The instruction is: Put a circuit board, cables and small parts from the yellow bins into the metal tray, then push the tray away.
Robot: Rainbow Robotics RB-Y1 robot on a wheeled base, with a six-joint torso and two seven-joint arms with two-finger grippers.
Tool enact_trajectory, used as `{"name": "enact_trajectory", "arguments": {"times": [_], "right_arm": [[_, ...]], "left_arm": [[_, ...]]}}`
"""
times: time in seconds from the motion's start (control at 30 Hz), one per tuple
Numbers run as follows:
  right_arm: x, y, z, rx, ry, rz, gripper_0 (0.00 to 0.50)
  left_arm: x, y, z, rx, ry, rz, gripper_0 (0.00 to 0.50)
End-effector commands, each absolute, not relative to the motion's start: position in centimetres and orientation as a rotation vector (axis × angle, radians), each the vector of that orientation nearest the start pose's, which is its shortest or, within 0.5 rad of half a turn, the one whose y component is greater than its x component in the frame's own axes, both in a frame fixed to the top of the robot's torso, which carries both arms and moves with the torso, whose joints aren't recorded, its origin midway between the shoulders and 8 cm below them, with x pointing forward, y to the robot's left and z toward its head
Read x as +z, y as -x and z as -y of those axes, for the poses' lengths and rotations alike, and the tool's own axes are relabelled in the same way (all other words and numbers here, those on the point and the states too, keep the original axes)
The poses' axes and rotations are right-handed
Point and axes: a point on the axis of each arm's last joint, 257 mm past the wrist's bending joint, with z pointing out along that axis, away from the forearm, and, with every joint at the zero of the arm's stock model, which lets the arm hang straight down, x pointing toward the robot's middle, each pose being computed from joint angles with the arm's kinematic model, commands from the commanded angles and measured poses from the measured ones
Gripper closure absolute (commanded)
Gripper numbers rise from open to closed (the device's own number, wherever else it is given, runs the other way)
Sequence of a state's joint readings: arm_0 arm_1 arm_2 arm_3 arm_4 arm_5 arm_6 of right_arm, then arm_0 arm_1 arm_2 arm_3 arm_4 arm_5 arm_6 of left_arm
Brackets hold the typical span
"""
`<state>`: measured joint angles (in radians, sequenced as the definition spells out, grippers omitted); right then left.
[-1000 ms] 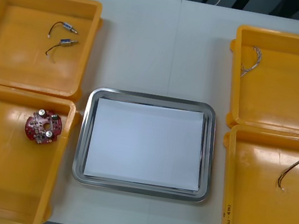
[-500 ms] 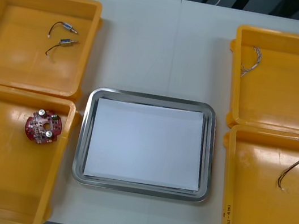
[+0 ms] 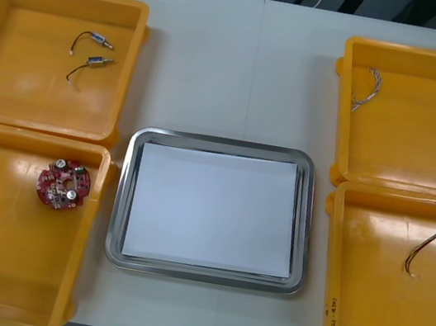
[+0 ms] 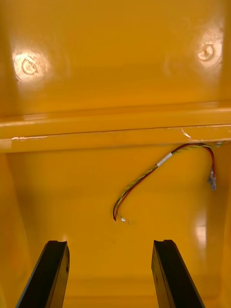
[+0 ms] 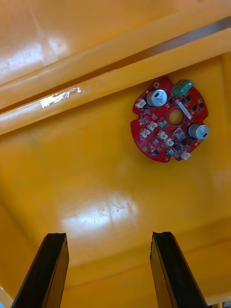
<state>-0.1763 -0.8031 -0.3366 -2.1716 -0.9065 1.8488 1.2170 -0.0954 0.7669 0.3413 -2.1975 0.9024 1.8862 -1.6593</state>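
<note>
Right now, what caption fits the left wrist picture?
Open left gripper hovers over a yellow bin, red circuit board ahead.

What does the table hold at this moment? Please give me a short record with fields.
left gripper: open, over the near left bin, holds nothing
right gripper: open, over the near right bin, holds nothing
circuit board: flat in the near left bin, ahead of the left gripper
red and yellow cable: in the near right bin, untouched
small metal parts: two, in the far left bin
twisted cable: in the far right bin
metal tray: white paper inside, nothing on it
</note>
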Motion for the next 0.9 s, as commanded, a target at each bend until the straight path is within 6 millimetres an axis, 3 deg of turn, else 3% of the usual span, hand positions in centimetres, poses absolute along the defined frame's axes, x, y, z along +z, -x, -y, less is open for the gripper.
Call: {"name": "enact_trajectory", "arguments": {"times": [0.03, 0.3, 0.47, 0.9], "right_arm": [[-16.9, -39.0, 35.9, 0.107, -0.058, -2.628, 0.000], [-20.1, -38.6, 35.6, 0.128, -0.046, -2.619, 0.000], [-23.2, -38.6, 35.6, 0.132, -0.051, -2.652, 0.000], [-26.5, -40.3, 36.3, 0.090, -0.031, -2.631, 0.000]], "left_arm": [[-17.8, -35.5, -36.4, 0.130, -0.757, -2.571, 0.000], [-18.7, -36.2, -34.5, 0.095, -0.887, -2.476, 0.000], [-19.3, -36.9, -32.4, 0.067, -0.961, -2.419, 0.000], [-20.2, -37.8, -29.5, 0.059, -1.135, -2.286, 0.000]]}}
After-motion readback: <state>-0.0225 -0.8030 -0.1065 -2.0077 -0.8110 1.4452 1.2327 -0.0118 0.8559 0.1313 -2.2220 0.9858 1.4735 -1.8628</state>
